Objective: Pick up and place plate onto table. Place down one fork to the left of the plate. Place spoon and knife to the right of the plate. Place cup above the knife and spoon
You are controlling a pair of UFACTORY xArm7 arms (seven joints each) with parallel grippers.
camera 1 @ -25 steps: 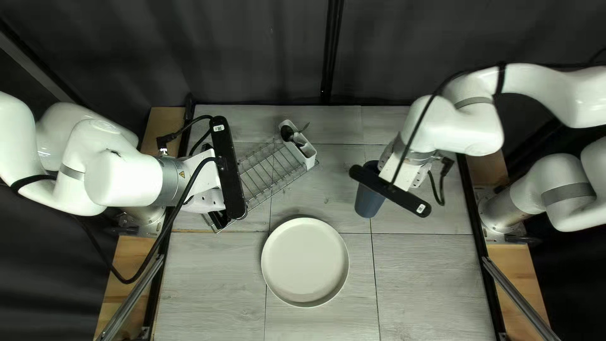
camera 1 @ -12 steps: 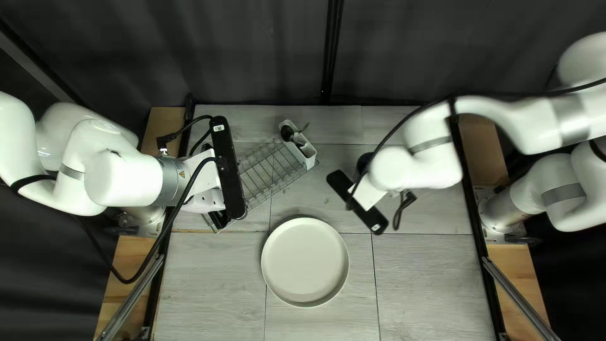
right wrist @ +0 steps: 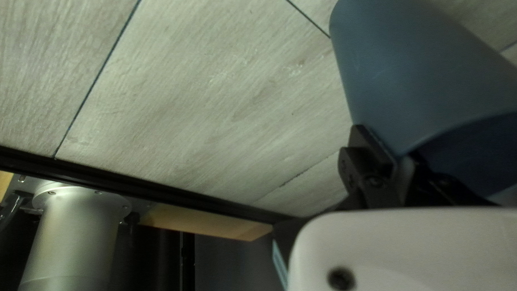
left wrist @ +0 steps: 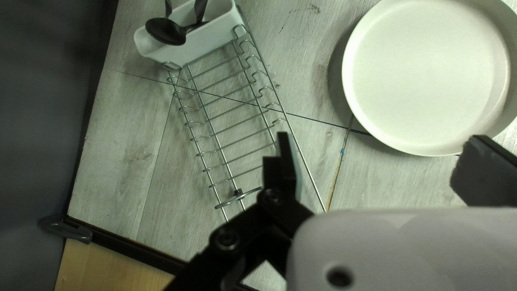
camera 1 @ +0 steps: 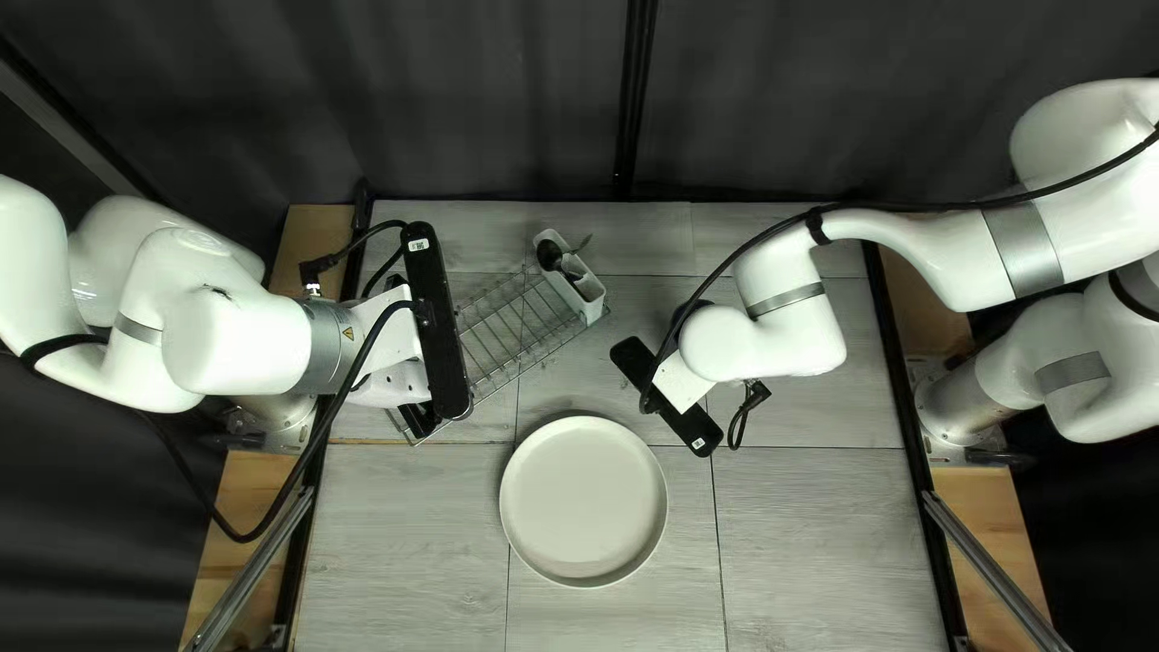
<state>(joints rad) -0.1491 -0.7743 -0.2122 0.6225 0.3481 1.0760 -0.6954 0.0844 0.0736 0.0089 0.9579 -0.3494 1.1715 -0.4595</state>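
In the top left view, my left gripper (camera 1: 437, 320) hangs over the near-left end of the wire rack, and my right gripper (camera 1: 668, 396) is above and right of the plate (camera 1: 584, 501), hiding most of the cup. The left wrist view shows the left gripper (left wrist: 382, 164) open, holding nothing. The right wrist view has the right gripper (right wrist: 393, 159) shut on the wall of the blue-grey cup (right wrist: 414, 70) by its mouth, the cup tilted. A dark spoon (left wrist: 166, 31) and other cutlery, not clearly identifiable, stand in the white holder (left wrist: 202, 46).
The wire rack (camera 1: 522, 324) lies slanted between my left gripper and the cutlery holder. A dark curtain (camera 1: 507, 97) rises behind the table's far edge. Bare tabletop (camera 1: 821, 531) stretches to the right of the plate.
My right arm has lowered its gripper and moved it slightly left, taking the cup along; the cup's body is now hidden from above. My left arm, plate and rack stay put.
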